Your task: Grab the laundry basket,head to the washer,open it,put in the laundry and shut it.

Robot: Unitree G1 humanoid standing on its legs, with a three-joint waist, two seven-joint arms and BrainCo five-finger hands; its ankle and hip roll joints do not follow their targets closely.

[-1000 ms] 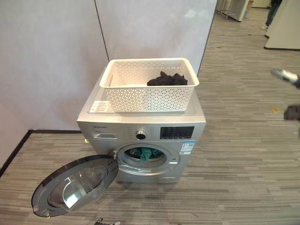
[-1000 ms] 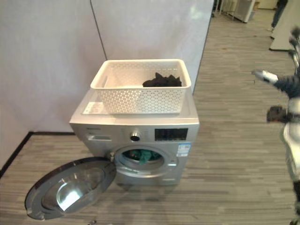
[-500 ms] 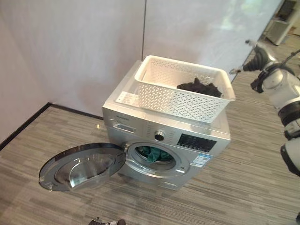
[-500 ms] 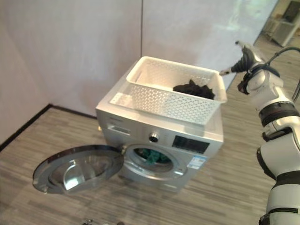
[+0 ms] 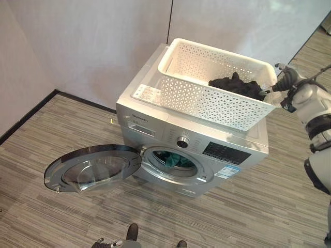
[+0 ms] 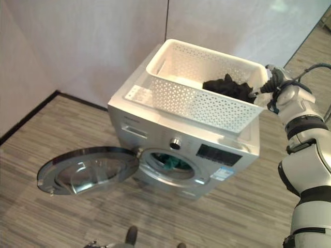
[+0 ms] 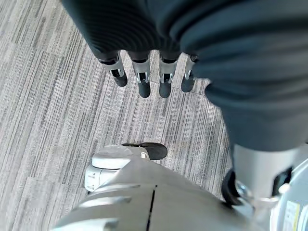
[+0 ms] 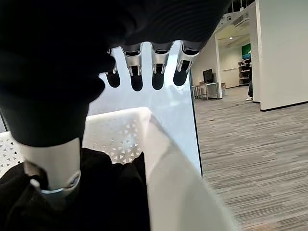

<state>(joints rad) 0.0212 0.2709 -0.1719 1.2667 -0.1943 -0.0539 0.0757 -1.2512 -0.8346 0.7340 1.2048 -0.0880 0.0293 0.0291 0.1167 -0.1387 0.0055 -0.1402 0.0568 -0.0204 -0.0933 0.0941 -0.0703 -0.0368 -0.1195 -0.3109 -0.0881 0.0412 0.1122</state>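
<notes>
A white perforated laundry basket [image 5: 207, 98] stands on top of the silver washer [image 5: 155, 111]. A dark garment [image 5: 235, 85] lies in its right end. The washer's round door [image 5: 93, 168] hangs open to the left, and teal cloth [image 5: 173, 159] shows inside the drum. My right hand [image 6: 273, 77] is at the basket's right end, just over the rim by the dark garment. Its fingers [image 8: 159, 67] are straight and hold nothing, with the basket rim [image 8: 163, 149] and the dark garment [image 8: 106, 192] below them. My left hand [image 7: 143, 77] hangs low over the floor with straight fingers.
White wall panels [image 5: 93, 41] stand close behind the washer, with a black skirting [image 5: 31, 116] at the left. Striped grey floor [image 5: 248, 217] spreads in front and to the right. A person's legs [image 8: 251, 89] stand far off in the room beyond.
The camera has shifted and looks at the washer from nearer. My right hand has come in and down from off to the right of the basket to its rim, beside the dark garment.
</notes>
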